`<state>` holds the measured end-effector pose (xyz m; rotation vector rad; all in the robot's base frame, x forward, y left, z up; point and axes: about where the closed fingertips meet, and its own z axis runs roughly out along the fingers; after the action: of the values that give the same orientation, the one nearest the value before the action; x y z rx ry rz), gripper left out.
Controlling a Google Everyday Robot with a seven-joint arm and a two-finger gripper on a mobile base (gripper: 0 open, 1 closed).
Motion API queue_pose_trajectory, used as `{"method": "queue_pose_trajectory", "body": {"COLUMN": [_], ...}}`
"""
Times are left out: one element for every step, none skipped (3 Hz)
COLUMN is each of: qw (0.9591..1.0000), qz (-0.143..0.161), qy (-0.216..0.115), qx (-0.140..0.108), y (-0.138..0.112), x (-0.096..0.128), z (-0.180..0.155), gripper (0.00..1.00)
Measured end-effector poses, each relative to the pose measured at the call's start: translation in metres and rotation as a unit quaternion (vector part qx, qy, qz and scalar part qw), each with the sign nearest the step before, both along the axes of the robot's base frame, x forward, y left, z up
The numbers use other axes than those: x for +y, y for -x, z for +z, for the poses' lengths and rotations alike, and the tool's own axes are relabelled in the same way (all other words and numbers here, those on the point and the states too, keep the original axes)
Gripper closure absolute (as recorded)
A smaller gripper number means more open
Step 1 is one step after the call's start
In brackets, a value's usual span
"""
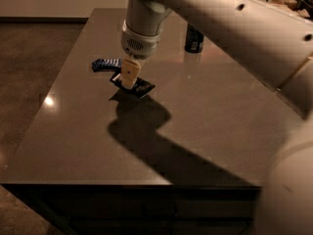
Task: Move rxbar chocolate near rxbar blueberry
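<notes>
Now: gripper (129,81) hangs low over the dark table (73,146), wrist pointing straight down from the big white arm (230,23).

Claw is narrow, clamped on the rxbar chocolate (143,87). One pale finger (130,71) crosses the bar's middle. The black wrapper sticks out on both sides of the claw, more toward view-right, and sits tilted. A shadow lies just beneath it, so it looks a little off the surface.

rxbar blueberry (105,64) lies flat on the table just behind the claw and to its view-left. It is near the black bar; whether the two touch, cannot tell.

Dark can (194,39) stands upright well behind the claw and off to view-right, its top hidden by the arm.

Arm's shadow (146,131) spreads across the table in front of the claw, running toward view-right.
</notes>
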<state>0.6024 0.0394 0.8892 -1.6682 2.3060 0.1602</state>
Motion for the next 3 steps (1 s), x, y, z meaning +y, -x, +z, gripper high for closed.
{"method": "queue_pose_trajectory", "body": {"qw": [0.9999,0.9996,0.9983], "qz": [-0.004,-0.014,-0.031], "qy": [-0.001,-0.013,-0.02], "qx": [-0.012,-0.021,-0.045], "y": [-0.042,-0.072,-0.092], "x": [0.025,0.044,0.056], "z": [0.0,-0.001,-0.002], "gripper": [0.82,0.59,0.36]}}
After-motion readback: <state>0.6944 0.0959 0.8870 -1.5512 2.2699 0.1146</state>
